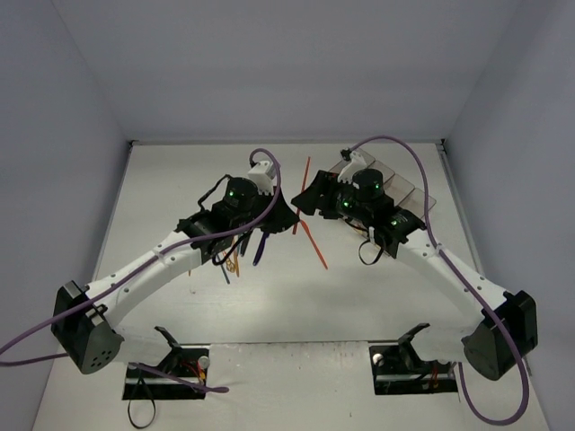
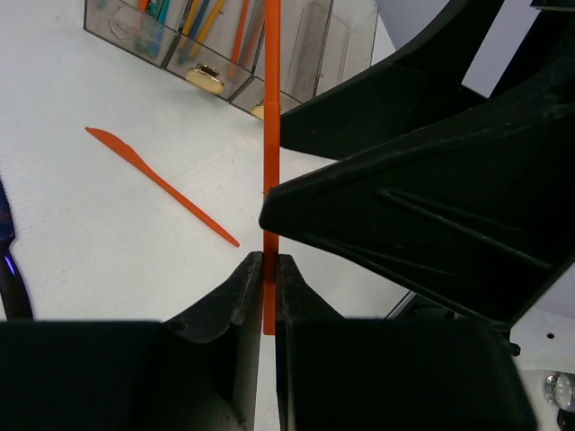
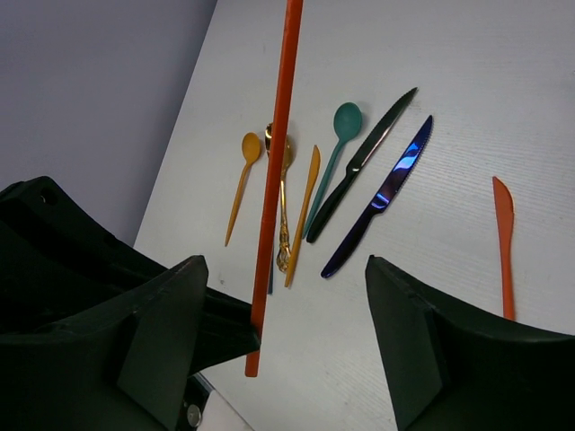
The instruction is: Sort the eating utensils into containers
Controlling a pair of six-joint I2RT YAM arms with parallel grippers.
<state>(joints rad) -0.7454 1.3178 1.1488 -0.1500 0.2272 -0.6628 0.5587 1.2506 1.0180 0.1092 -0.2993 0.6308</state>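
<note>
My left gripper (image 2: 268, 265) is shut on the end of a long orange utensil (image 2: 270, 135) and holds it up off the table; it shows in the top view (image 1: 289, 214). My right gripper (image 3: 287, 287) is open, and the same orange utensil (image 3: 274, 180) stands between its jaws, close to the left finger (image 3: 171, 314) and untouched by the right one. The containers (image 2: 296, 63) stand beyond and hold several utensils. An orange knife (image 2: 162, 184) lies on the table between the grippers and the bins.
Loose utensils lie on the table under the left arm (image 1: 243, 256): an orange spoon (image 3: 241, 184), a gold spoon (image 3: 283, 206), a teal spoon (image 3: 340, 144), a black knife (image 3: 359, 166), a navy knife (image 3: 382, 193). The right gripper's fingers (image 2: 422, 206) crowd the left wrist view.
</note>
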